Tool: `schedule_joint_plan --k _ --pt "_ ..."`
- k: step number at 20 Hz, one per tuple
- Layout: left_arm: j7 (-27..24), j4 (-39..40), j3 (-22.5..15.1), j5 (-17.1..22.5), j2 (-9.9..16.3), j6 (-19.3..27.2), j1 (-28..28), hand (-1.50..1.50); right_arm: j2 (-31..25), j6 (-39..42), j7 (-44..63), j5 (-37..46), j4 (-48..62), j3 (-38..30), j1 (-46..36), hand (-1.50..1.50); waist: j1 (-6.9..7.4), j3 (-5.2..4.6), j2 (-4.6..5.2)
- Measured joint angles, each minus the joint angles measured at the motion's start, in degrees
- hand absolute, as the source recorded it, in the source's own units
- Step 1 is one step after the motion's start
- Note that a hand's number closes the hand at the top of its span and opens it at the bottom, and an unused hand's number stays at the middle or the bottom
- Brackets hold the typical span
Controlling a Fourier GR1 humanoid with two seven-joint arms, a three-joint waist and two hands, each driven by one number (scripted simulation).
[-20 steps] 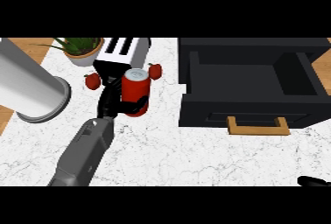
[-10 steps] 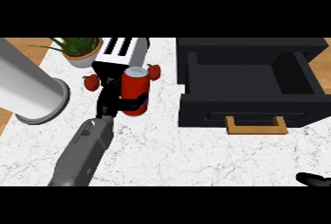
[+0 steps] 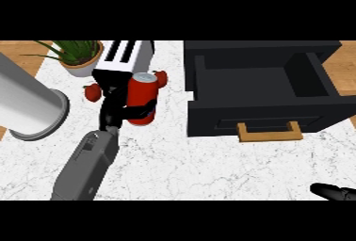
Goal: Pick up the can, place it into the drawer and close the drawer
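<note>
A red can (image 3: pixel 142 97) with a silver top stands upright left of the drawer. My left hand (image 3: pixel 117 107) is curled round it from the left, thumb across its front. The black drawer (image 3: pixel 264 92) is pulled open at the right, its inside bare, with a tan handle (image 3: pixel 270 131) on its front. Only the tip of my right hand (image 3: pixel 335 192) shows at the lower right edge, far from the can.
A toaster (image 3: pixel 124 59) stands just behind the can, with red tomato-like pieces (image 3: pixel 92 92) beside it. A potted plant (image 3: pixel 78 56) is at the back left. A large grey cylinder (image 3: pixel 26 106) lies at the left. White marble counter (image 3: pixel 208 164) spreads in front.
The can, held in my left hand, has shifted slightly right and up. The right hand's tip has come a little further into view.
</note>
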Motion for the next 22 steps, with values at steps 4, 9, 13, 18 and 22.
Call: schedule_joint_plan --k 4,9,13,18,22 --pt "3.09 -3.32 -1.06 -0.54 0.0 3.31 1.7 1.5 -0.33 0.29 0.27 0.03 0.32 0.49 -0.71 -1.5 -1.26 0.08 -0.15" --pt "7.26 -8.3 -4.61 -2.58 -1.73 5.31 -6.25 1.5 -0.19 0.36 0.27 -0.08 0.92 1.2 -1.69 -1.5 -3.58 0.19 -0.1" --pt "14.38 -7.96 -7.45 -4.66 -3.6 6.96 -22.83 1.5 -0.45 -0.41 0.74 -0.07 0.77 0.54 -2.88 -1.5 -3.99 0.19 0.47" --pt "19.17 0.22 -9.17 -4.26 -4.41 9.7 -39.37 1.5 -1.06 -0.97 1.67 0.02 0.02 -0.17 -3.57 -1.5 -3.64 0.11 1.25" --pt "18.57 7.88 -10.07 -2.27 -4.63 12.95 -47.25 -1.5 -1.56 -1.16 2.53 -0.14 -0.35 -0.28 -4.46 -1.5 -3.79 0.09 1.71"
